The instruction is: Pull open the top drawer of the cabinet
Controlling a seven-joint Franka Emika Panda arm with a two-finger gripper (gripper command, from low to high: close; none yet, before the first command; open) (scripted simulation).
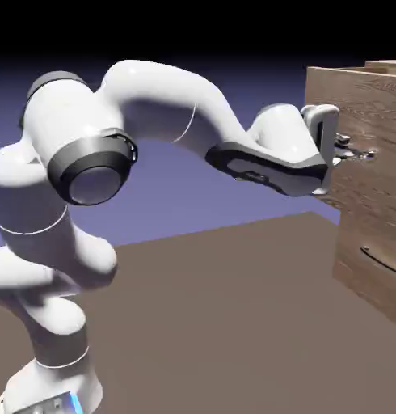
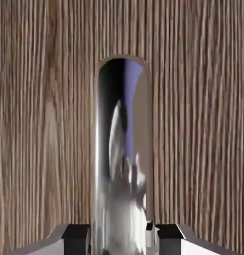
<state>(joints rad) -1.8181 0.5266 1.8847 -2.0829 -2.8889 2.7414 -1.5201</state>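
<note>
Hand view: wood grain of the top drawer (image 2: pixel 203 99) fills the frame, with its polished bar handle (image 2: pixel 121 149) running up the middle from 6 o'clock to about 12. It reads vertical only because the camera is rolled with the wrist. Both fingers (image 2: pixel 76 238) sit at the bottom edge, one each side of the bar, inner faces just beside or touching it. Straddling, closing or closed on the handle; firm clamp I cannot tell.

Exterior view: the gripper (image 1: pixel 344 149) is pressed up to the front of the cabinet (image 1: pixel 371 113) at 3 o'clock, at upper drawer height, wrist roughly level. My read is the forearm is laid out horizontal so the pull runs straight back along the drawer's travel, not across it. The lower drawer's handle (image 1: pixel 383 260) shows at about 4 o'clock, well below the hand and untouched. The top drawer's front stands out from the cabinet body, so it looks already partly opened.

Room: open space behind the hand toward 9 o'clock, bare surface (image 1: pixel 233 323) underneath, nothing in the retreat path. The elbow is folded high, so there is slack to draw back. Main risk is the fingers sliding along the smooth bar if the pull goes off-axis. The cabinet's near vertical edge is just beside the wrist, so keep lateral drift small.
</note>
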